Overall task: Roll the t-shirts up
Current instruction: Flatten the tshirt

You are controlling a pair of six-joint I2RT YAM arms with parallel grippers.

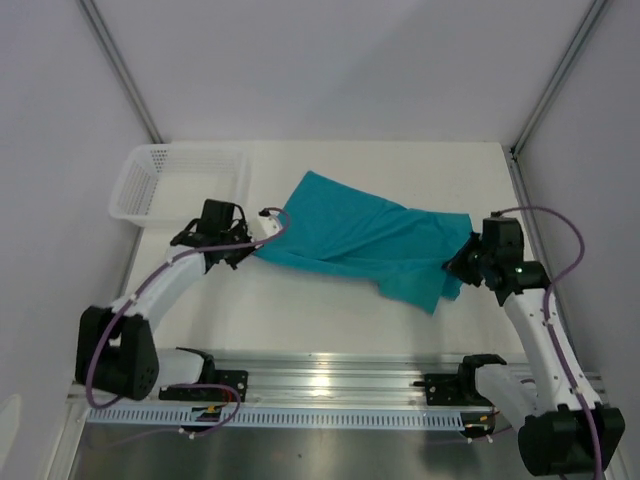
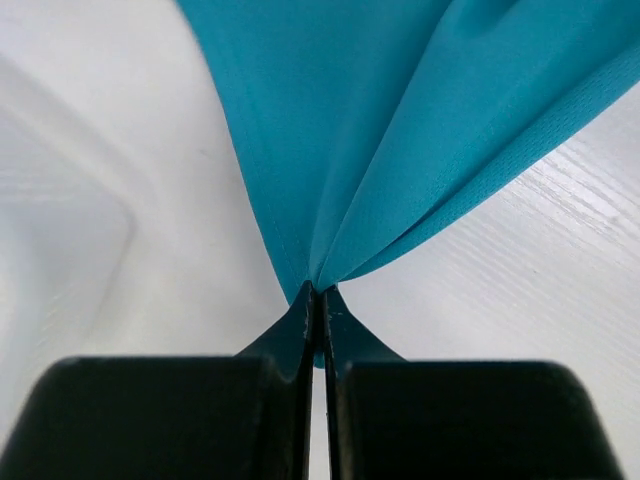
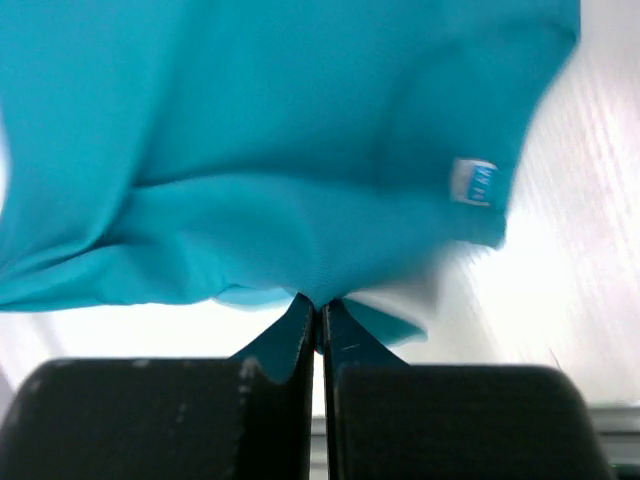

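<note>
The teal t-shirt (image 1: 360,235) lies spread and folded across the middle of the white table, stretched between both arms. My left gripper (image 1: 252,243) is shut on its left edge; in the left wrist view the cloth (image 2: 400,130) fans out from the pinched tips (image 2: 318,292). My right gripper (image 1: 462,262) is shut on the shirt's right edge. The right wrist view shows the fabric (image 3: 260,150) bunched just above the closed tips (image 3: 319,303), with a small white label (image 3: 474,183) at the upper right.
A white plastic mesh basket (image 1: 140,195) stands at the back left, just behind the left gripper. A metal rail (image 1: 330,385) holding both arm bases runs along the near edge. Grey walls enclose the table.
</note>
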